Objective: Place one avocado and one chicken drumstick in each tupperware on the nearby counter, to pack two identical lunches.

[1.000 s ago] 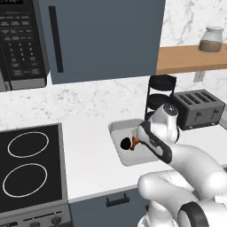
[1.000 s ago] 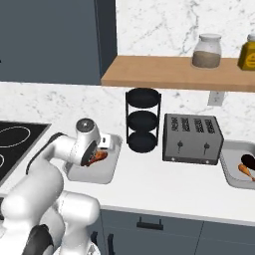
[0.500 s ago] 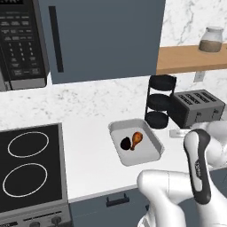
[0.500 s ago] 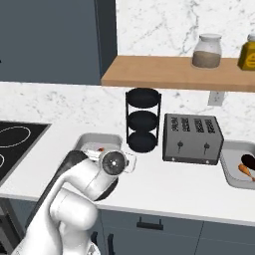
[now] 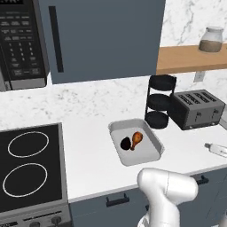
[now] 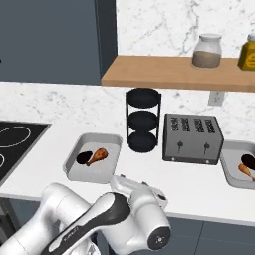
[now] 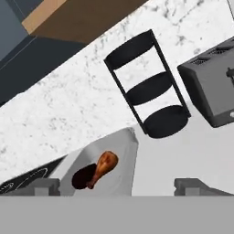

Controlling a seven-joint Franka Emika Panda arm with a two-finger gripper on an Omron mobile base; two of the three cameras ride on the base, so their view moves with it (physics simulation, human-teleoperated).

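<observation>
The two-finger gripper (image 7: 118,186) is seen with its small dark tips spread wide apart and nothing between them, poised above the white counter (image 5: 93,155). Just beyond, a shallow light-grey rectangular tupperware (image 5: 150,135) is set on the counter, and in it a near-black glossy avocado (image 5: 126,143) is laid touching an orange-brown chicken drumstick (image 5: 136,139). A black three-tier round rack (image 5: 161,101) is placed behind it, with a dark grey four-slot toaster (image 5: 196,108) beside. A second light-grey tupperware (image 6: 230,171), holding another avocado (image 6: 248,161) and drumstick (image 6: 244,171), is seen past the toaster.
</observation>
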